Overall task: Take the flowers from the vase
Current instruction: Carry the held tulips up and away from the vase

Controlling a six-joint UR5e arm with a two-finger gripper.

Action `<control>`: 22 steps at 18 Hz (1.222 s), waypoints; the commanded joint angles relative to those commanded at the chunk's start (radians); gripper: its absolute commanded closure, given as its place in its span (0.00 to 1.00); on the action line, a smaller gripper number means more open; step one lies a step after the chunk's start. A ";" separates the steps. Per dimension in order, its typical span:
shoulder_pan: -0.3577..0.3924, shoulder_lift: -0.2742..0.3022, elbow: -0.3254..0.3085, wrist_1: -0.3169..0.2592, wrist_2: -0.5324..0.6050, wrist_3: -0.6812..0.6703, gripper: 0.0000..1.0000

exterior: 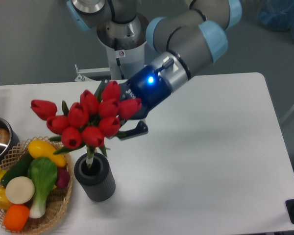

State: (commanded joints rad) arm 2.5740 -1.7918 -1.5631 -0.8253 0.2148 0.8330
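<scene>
From my remote seat, the bench [210, 147] spreads beneath the gripper [121, 113], which is clamped on the flowers [90, 120]; the buds hide most of the jaws, with one finger showing just below and right of the bunch. The flowers sit at the gripper itself, lifted clear of the rim, with a pale stem end reaching down into the mouth of the vase [94, 177], directly below and slightly left of the gripper. To finish this lift well, I judge I should pull along the stem's line, slowly, so the stem tip does not catch the rim and tip the vase. Lower left of the gripper sits the wicker basket [59, 208]. My count: one vase, one bunch, about nine red buds, one basket.
</scene>
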 joint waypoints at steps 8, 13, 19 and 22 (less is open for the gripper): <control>0.109 0.057 -0.005 -0.008 0.025 -0.068 0.63; 0.149 0.078 -0.005 -0.008 0.260 -0.063 0.64; 0.216 0.081 -0.003 -0.012 0.389 -0.057 0.66; 0.244 0.078 -0.003 -0.014 0.491 -0.019 0.69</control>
State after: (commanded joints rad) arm 2.8178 -1.7134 -1.5662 -0.8391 0.7054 0.8143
